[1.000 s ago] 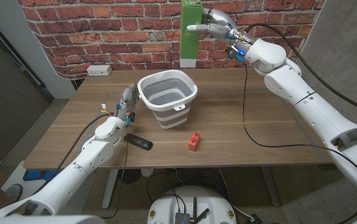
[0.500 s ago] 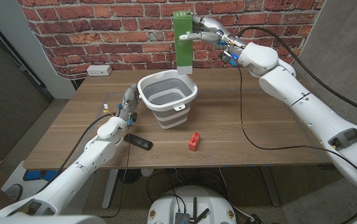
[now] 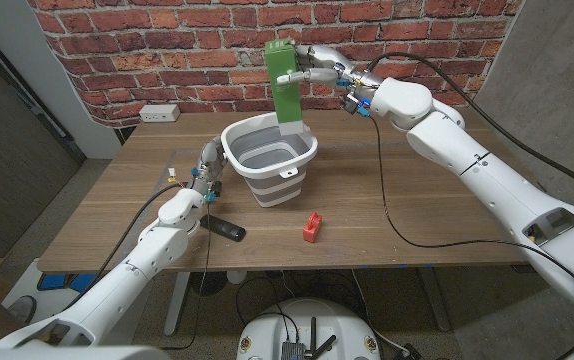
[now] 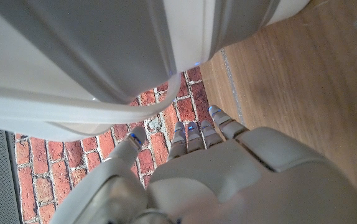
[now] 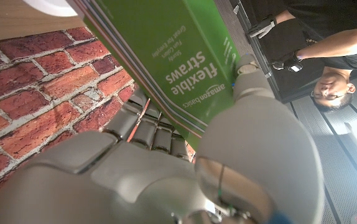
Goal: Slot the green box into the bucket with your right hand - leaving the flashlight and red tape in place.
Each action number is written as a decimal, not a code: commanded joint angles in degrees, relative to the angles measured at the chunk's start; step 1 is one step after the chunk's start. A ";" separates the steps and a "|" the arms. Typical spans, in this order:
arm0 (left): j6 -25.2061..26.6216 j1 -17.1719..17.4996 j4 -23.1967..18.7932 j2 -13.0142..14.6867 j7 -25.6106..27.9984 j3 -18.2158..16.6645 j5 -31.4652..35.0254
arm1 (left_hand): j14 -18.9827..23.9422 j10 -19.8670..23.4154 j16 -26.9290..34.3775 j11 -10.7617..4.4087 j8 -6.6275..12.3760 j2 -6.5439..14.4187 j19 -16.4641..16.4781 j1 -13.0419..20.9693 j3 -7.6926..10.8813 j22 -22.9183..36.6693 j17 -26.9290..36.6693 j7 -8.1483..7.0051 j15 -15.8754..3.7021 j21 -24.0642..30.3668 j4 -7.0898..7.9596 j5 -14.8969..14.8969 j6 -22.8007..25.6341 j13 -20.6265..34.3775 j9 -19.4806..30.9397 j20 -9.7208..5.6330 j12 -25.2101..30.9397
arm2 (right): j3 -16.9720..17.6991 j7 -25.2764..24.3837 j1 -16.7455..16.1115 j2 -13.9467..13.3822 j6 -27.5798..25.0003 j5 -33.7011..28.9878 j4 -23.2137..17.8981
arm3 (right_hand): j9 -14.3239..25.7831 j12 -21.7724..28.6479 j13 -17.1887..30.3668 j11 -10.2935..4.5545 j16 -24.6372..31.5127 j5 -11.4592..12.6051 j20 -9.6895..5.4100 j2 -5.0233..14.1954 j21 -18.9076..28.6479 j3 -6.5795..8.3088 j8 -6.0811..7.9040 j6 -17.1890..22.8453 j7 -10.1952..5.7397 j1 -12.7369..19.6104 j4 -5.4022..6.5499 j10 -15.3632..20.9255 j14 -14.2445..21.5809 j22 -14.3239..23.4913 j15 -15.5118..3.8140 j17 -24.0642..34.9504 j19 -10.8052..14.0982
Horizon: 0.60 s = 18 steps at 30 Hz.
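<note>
My right hand (image 3: 319, 62) grips the tall green box (image 3: 285, 84) near its top and holds it tilted above the far rim of the grey and white bucket (image 3: 271, 160). The box's lower end hangs just over the bucket's opening. In the right wrist view the green box (image 5: 175, 59) reads "flexible straws" and my right hand (image 5: 166, 155) wraps around it. My left hand (image 3: 205, 165) stands beside the bucket's left wall with fingers apart, holding nothing; in the left wrist view my left hand (image 4: 191, 162) reaches toward the bucket wall (image 4: 104, 50). The black flashlight (image 3: 223, 228) and red tape (image 3: 312, 227) lie on the table.
A white power outlet strip (image 3: 159, 113) sits at the table's far left edge by the brick wall (image 3: 167, 50). A cable (image 3: 392, 190) hangs from my right arm across the table. A person (image 5: 303, 43) in black stands beyond the green box in the right wrist view.
My right hand has carried the green box left and down from high at the wall to over the bucket, tilting it. The left hand has stayed put.
</note>
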 commanded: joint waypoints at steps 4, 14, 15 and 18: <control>-1.16 0.82 0.08 -0.08 0.45 -0.53 0.10 | -0.28 0.26 -0.02 0.08 0.11 4.24 0.04 -0.56 0.11 0.08 0.06 -0.02 -0.16 0.34 -0.47 -0.11 0.41 0.24 0.28 -0.73 -0.18 | -2.83 -2.47 -0.29 1.79 -4.50 -3.53 -1.63 | 0.23 0.52 4.75 -5.25 0.32 0.52 -0.34 0.89 -0.08 0.44 0.72 0.86 0.02 0.35 0.01 5.82 2.02 0.16 -6.50 0.12 0.59; -1.95 0.83 1.02 -0.76 -0.08 -0.33 -0.11 | -0.25 0.22 0.01 0.01 0.11 4.23 0.05 -0.60 0.11 0.08 0.07 -0.01 -0.14 0.35 -0.49 -0.11 0.39 0.24 0.28 -0.74 -0.19 | -4.81 -4.38 -0.44 3.06 -6.58 -6.32 -1.71 | 0.27 0.63 4.75 -5.38 0.29 0.62 -0.38 0.96 -0.06 0.52 0.75 0.97 0.10 0.38 0.00 6.06 2.27 0.16 -6.44 0.23 0.71; -2.01 0.81 1.11 -0.85 -0.12 -0.30 -0.14 | -0.29 0.25 0.00 0.02 0.12 4.25 0.02 -0.61 0.11 0.08 0.07 0.01 -0.15 0.34 -0.48 -0.11 0.42 0.24 0.28 -0.76 -0.17 | -5.07 -4.58 -0.38 3.15 -6.67 -6.83 -1.67 | 0.27 0.66 4.76 -5.39 0.25 0.62 -0.35 0.90 -0.05 0.52 0.78 1.06 0.10 0.38 -0.02 6.12 2.31 0.16 -6.43 0.20 0.75; -2.21 0.78 1.27 -1.02 -0.17 -0.27 -0.16 | -0.25 0.27 0.02 0.09 0.12 4.24 0.04 -0.63 0.11 0.08 0.08 -0.01 -0.16 0.34 -0.49 -0.11 0.43 0.24 0.28 -0.77 -0.17 | -5.72 -4.73 -0.16 3.62 -6.96 -7.65 -1.42 | 0.28 0.68 4.78 -5.46 0.22 0.65 -0.37 0.95 -0.05 0.54 0.76 1.01 0.01 0.28 0.05 6.12 2.48 0.16 -6.40 0.19 0.77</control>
